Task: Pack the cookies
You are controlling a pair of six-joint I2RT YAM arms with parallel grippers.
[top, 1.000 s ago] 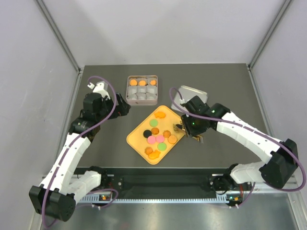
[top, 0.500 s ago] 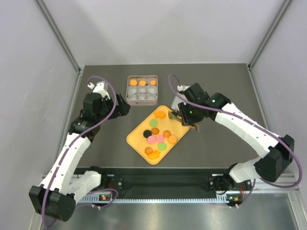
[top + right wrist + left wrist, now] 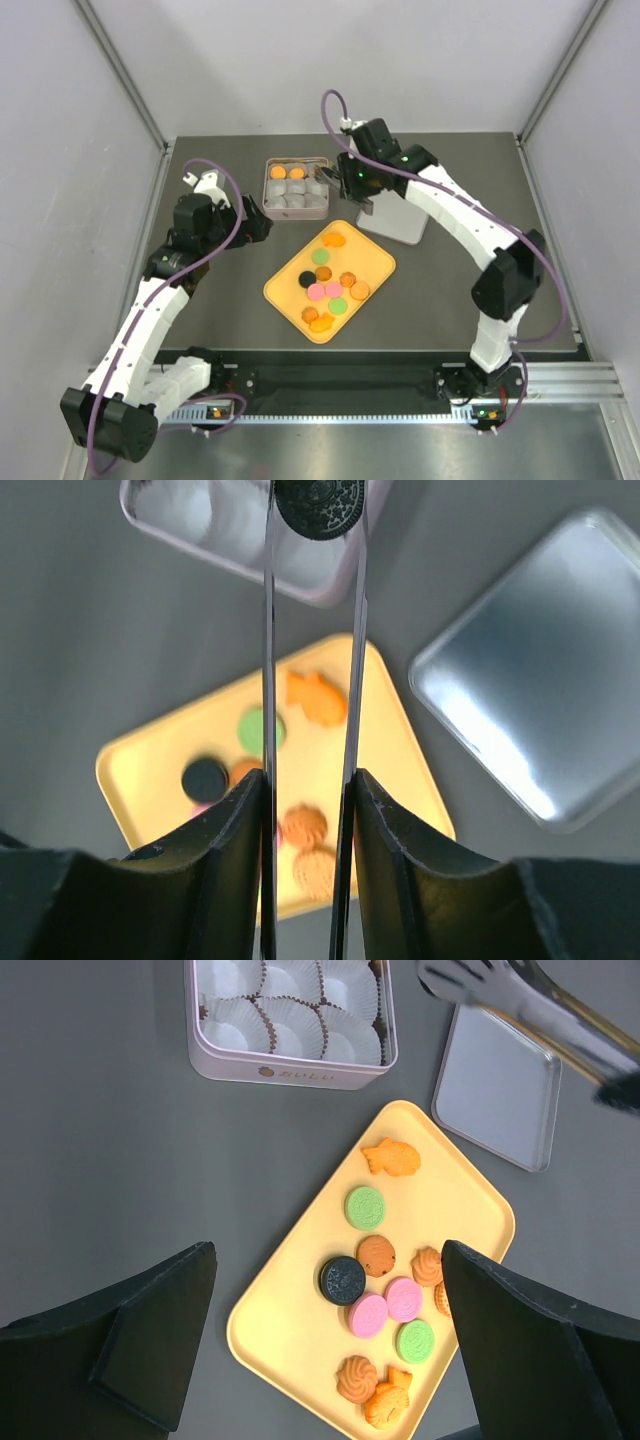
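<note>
"Above the tin [image 3: 290, 1068], near its right side, what is that dark disc doing in mid-air?"

"That's a black cookie [image 3: 319, 502], pinched between the tips of the tongs [image 3: 268, 660]. The right gripper [image 3: 306, 800] is clenched on the two metal arms. It squeezes them just enough to trap the cookie by its edges, so the face isn't crushed."

"Why tongs and not the fingers themselves?"

"My guess is reach and finesse. The paper cups [image 3: 300, 1035] sit tight together, and thin tips can enter one cup without flattening its neighbours. The bulky fingers could not."

"Is it in a cup yet?"

"No. It hangs over the tin, clear of the cups as far as I can tell. The wrist view blurs the tin, so I can't say which cup lies under it. Three orange cookies [image 3: 278, 172] already sit in the back row, so filling seems to run along from there."

"And the other cookies [image 3: 365, 1207]?"

"They lie flat on the yellow tray [image 3: 285, 1315], mostly bunched together, which leaves little room to grip each one from the sides. The lid [image 3: 495, 1090] rests on the table [image 3: 100, 1160] just beside the tray's right edge, out of the path between tray and tin."

"The left gripper [image 3: 327, 1260]?"

"Jaws spread wide, holding nothing. It hovers to the left of the tray and tin, where its camera overlooks tray and tin alike."
</note>
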